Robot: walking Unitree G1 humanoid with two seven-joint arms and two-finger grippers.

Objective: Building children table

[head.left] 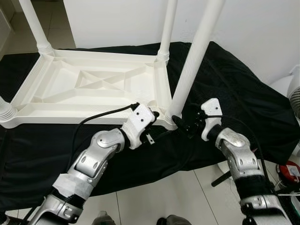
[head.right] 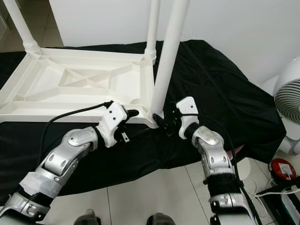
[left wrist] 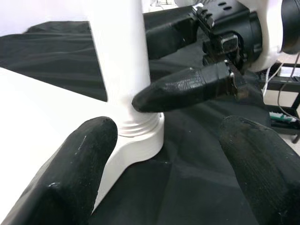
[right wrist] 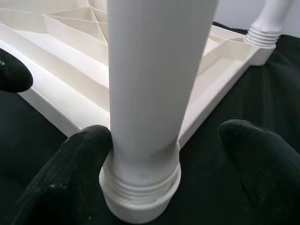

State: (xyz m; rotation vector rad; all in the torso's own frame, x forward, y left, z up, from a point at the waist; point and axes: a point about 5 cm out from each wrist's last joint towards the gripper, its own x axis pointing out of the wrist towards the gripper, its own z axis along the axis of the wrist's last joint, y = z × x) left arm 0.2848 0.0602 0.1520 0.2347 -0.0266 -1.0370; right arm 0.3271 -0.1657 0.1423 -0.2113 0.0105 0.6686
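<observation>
The white plastic table (head.left: pixel 47 110) lies upside down on a black cloth (head.left: pixel 234 89), with legs standing up from its corners. At the near right corner a leg (head.left: pixel 194 61) rises from its threaded socket (right wrist: pixel 140 187). My right gripper (head.left: pixel 181 123) is open around this leg's base; one finger (right wrist: pixel 70 168) touches the threads and the other finger (right wrist: pixel 262 159) stands apart. My left gripper (head.left: pixel 153 125) is open just left of the same corner, its fingers (left wrist: pixel 79 159) on either side of the socket without touching it.
Two more legs (head.left: pixel 165 33) stand at the far corners and a threaded one (head.left: pixel 5 112) at the near left. A white fan (head.right: pixel 290 93) and a red object (head.left: pixel 289 171) with cables sit on the tiled floor at the right. A white wall is behind.
</observation>
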